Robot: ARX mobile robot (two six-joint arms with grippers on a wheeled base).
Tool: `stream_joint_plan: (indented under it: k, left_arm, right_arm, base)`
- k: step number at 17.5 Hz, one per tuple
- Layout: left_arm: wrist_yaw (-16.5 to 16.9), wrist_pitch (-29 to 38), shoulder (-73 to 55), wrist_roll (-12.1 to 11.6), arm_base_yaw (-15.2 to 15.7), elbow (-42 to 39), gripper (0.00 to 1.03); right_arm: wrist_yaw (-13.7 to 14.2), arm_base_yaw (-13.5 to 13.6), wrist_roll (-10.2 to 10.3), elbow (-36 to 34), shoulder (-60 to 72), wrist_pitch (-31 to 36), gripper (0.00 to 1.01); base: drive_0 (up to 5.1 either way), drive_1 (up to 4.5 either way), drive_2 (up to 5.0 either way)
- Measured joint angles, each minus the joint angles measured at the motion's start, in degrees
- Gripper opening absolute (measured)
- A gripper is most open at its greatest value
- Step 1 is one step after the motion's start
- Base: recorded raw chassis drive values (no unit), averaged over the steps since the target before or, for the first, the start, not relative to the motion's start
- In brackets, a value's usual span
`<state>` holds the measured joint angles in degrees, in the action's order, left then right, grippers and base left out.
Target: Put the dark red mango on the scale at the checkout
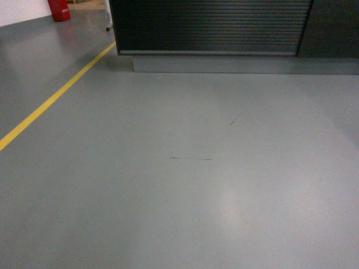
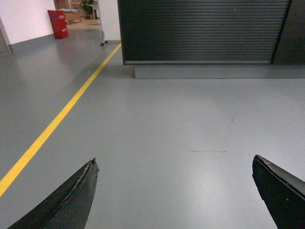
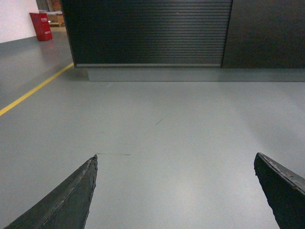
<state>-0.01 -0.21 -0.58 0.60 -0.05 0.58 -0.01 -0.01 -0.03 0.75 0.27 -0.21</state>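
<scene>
A: Item one, step in hand?
B: Approach, as judged. The checkout (image 1: 213, 28) is seen ahead across bare grey floor (image 1: 185, 179); only its ribbed front and grey plinth (image 1: 224, 63) are shown. Nothing is carried.

A: Item two, grippers?
B: Left gripper (image 2: 174, 191): fingers (image 2: 71, 200) spread wide apart, nothing between them but floor. Right gripper (image 3: 174, 191): fingers (image 3: 66, 200) likewise wide apart, nothing held.

A: Item three, the mango?
B: Not seen in any view. Its place cannot be told.

A: The scale?
B: Not seen either; the counter top is cut off above every view.

A: Item four, containers and contents?
B: A red bin-like object (image 1: 59, 9) is noted far left by the wall; its contents cannot be made out. Brown box-like objects are shown behind it.

A: Other entries?
B: A yellow line (image 1: 53, 98) painted on the floor, running toward the counter's left corner.

A: Next move?
B: By judgement, the mango must first be located and picked up; a closer approach or a raised view is called for before anything can be placed.
</scene>
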Motion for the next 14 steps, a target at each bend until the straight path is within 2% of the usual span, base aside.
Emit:
stream_joint_plan:
  k: [14]
  left_arm:
    - [0.00,0.00,0.00,0.00,0.00,0.00,0.98]
  right_arm:
    - [0.00,0.00,0.00,0.00,0.00,0.00,0.98]
  base:
    - [0.0,0.00,0.0]
